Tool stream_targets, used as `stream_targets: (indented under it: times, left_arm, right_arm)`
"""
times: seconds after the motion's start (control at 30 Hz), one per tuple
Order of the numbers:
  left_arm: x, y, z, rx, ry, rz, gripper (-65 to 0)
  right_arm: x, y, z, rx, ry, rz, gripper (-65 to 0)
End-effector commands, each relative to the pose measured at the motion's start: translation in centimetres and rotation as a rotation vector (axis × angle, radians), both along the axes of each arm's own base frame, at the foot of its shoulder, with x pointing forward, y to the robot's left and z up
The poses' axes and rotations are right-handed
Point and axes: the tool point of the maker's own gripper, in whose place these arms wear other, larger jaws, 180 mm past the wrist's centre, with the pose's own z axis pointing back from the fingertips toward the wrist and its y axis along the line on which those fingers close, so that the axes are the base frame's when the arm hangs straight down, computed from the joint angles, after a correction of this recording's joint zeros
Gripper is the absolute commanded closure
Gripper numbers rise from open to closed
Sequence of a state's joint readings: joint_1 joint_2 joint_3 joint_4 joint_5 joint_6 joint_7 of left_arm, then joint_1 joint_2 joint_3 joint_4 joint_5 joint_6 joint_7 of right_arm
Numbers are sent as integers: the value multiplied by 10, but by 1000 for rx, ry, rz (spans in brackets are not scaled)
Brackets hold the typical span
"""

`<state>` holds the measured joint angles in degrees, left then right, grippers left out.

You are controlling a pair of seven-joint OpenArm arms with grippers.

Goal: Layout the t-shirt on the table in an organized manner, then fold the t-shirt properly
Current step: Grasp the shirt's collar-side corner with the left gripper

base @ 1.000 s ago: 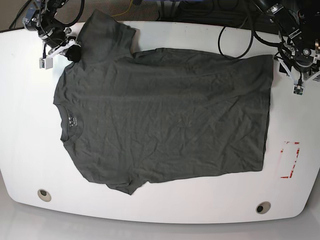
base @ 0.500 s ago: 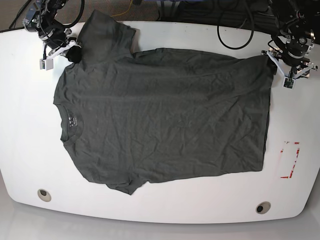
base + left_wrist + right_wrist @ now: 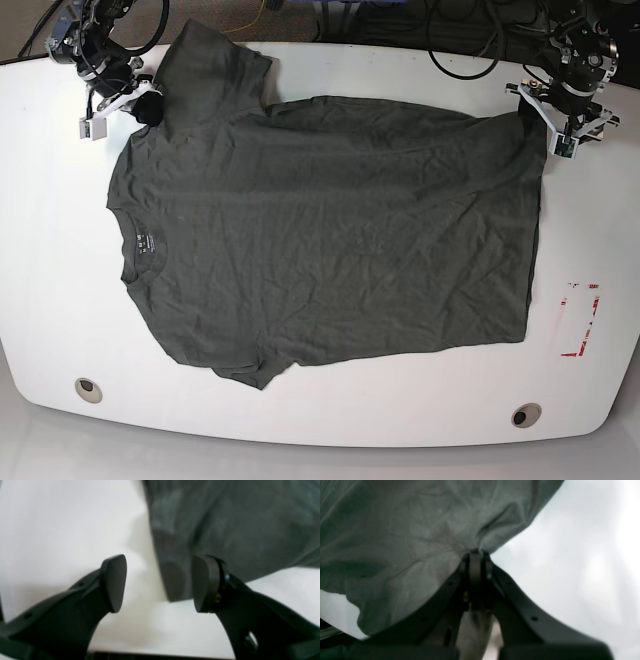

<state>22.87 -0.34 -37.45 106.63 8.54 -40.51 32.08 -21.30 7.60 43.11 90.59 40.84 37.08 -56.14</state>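
Left tool (image 3: 158,582) moved in — open, straddling dark grey wrinkly t-shirt (image 3: 330,230) hem corner; right tool (image 3: 476,555) clamps sleeve.

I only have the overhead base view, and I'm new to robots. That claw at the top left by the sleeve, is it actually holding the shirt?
Observer: Yes. The right wrist view shows the right gripper shut on a pinch of the t-shirt.
Operator: And the claw at the top right?
Observer: The left gripper is open; the t-shirt's corner lies between its jaws, ungripped.
Operator: What's under that corner?
Observer: The bare white table; the cloth there looks flat.
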Motion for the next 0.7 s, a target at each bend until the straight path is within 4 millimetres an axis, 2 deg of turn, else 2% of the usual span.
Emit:
stream_targets:
  times: [0.0, 0.13, 0.53, 0.67]
  left_arm:
    - [3, 3, 11, 16, -34, -2, -383]
    - [-4, 3, 7, 15, -14, -4, -383]
    - [-6, 3, 4, 15, -6, -2, -383]
    - [-8, 3, -2, 3, 10, 0, -383]
  right_arm:
    - [-3, -5, 0, -20, 19, 7, 0]
    - [-3, -5, 0, -20, 19, 7, 0]
    - [-3, -5, 0, -20, 19, 7, 0]
    - [-3, -5, 0, -20, 19, 7, 0]
